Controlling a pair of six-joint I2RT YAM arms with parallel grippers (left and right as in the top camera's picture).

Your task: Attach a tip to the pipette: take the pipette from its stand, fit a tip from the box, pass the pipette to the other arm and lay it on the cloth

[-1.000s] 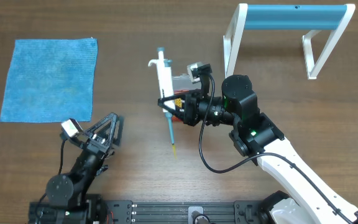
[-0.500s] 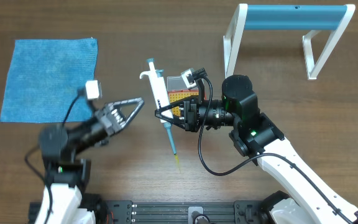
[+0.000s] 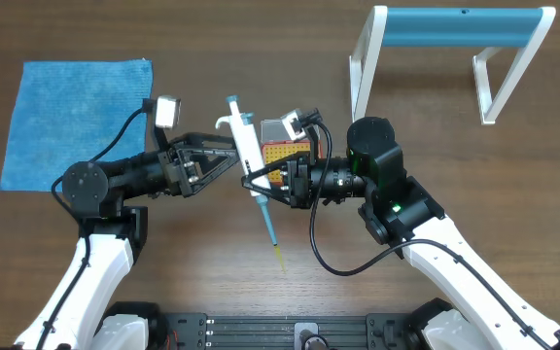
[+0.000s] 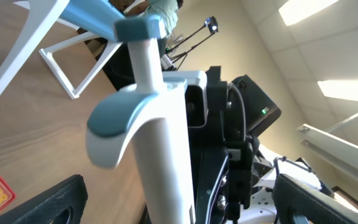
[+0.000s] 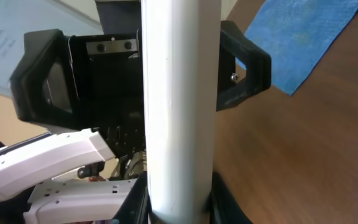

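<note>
Since a second earlier, the left gripper [image 3: 233,156] had swung up from beside its own base and across to the right, arriving at the pipette [image 3: 244,144]. The right gripper [image 3: 261,181] had carried the pipette a little to the left to meet it.

The white and blue stand [image 3: 455,24] stood empty at the far right of the table [image 3: 192,282], and the blue cloth [image 3: 78,124] lay flat at the far left, its near right corner under the left arm. The pipette hung over the middle of the table, its plunger end pointing far and its yellow tip [image 3: 280,258] pointing near, already fitted. The tip box [image 3: 282,151] sat just right of it.

The right gripper's fingers were clamped on the white barrel below the finger hook. The left gripper's fingers [image 4: 51,200] were apart, one on each side of the upper barrel, not yet closed.

The pipette looked light, stiff and smooth, so it could twist in a loose pinch. The wide upper barrel under the hook seemed the safest hold. The thin tip was probably only pressed on and should be kept clear of any knock.
</note>
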